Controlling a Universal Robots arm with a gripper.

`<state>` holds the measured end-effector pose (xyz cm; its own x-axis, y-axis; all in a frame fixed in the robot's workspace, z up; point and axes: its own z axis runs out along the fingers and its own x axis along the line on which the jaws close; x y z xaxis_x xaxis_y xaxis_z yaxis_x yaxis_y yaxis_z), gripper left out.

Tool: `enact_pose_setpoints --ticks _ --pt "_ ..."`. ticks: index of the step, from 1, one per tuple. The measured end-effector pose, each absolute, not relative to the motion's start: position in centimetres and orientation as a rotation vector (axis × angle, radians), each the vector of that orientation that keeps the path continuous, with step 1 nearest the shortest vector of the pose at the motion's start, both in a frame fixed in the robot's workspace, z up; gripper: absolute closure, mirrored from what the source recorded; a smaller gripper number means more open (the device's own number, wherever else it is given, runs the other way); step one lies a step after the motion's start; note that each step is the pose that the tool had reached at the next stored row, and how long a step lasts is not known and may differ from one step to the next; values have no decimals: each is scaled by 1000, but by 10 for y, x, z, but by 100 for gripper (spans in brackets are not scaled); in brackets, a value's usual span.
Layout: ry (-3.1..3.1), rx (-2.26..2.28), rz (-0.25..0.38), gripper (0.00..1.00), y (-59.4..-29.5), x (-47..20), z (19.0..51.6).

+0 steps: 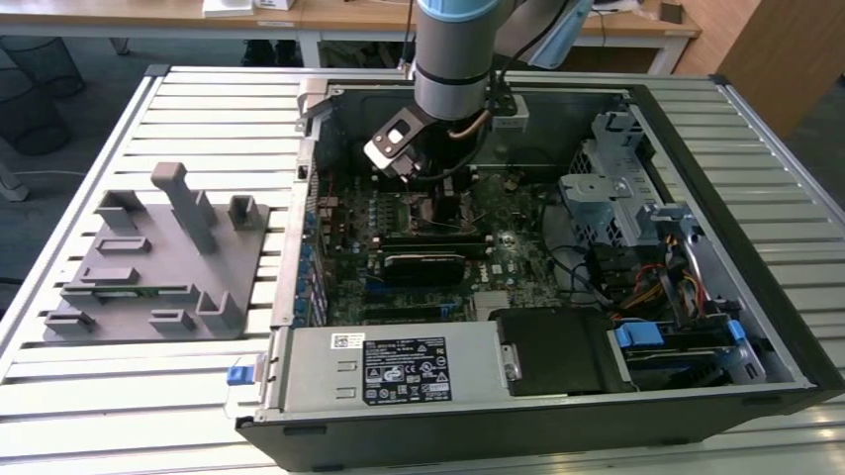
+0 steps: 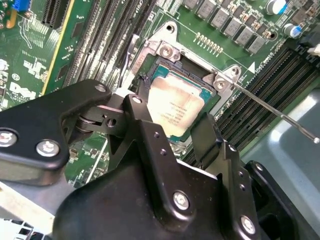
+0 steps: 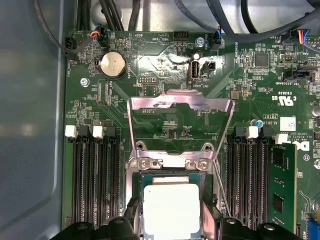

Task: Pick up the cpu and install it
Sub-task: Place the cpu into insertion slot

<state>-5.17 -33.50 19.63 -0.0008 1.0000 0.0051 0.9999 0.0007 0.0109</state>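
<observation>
The tool (image 2: 174,112) is hanging low over the socket (image 2: 165,50), straddling the cpu (image 3: 171,209); whether it is clenching the chip or released I cannot tell. The cpu is lying flat in the socket, with the metal load plate (image 3: 181,106) standing open just beyond it and memory slots (image 3: 92,175) running along both sides. The open computer case (image 1: 528,435) is sitting on the slatted worktop (image 1: 198,109), with grey fixture blocks (image 1: 158,257) at the exterior view's left.

Printed label (image 1: 406,369) on power supply (image 1: 317,368), wording unreadable
</observation>
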Motion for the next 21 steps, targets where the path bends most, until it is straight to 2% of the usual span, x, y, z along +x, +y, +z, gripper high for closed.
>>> enact_pose_setpoints --ticks 6,7,8,10,21 --pt "2220 2218 20 40 -335 -52 197" --pt "2221 2219 21 41 -335 -52 197" --pt "2222 2220 22 47 -336 -52 197" --pt "2222 2221 25 49 -336 -52 197" --pt "2171 2271 23 49 -337 -52 199"
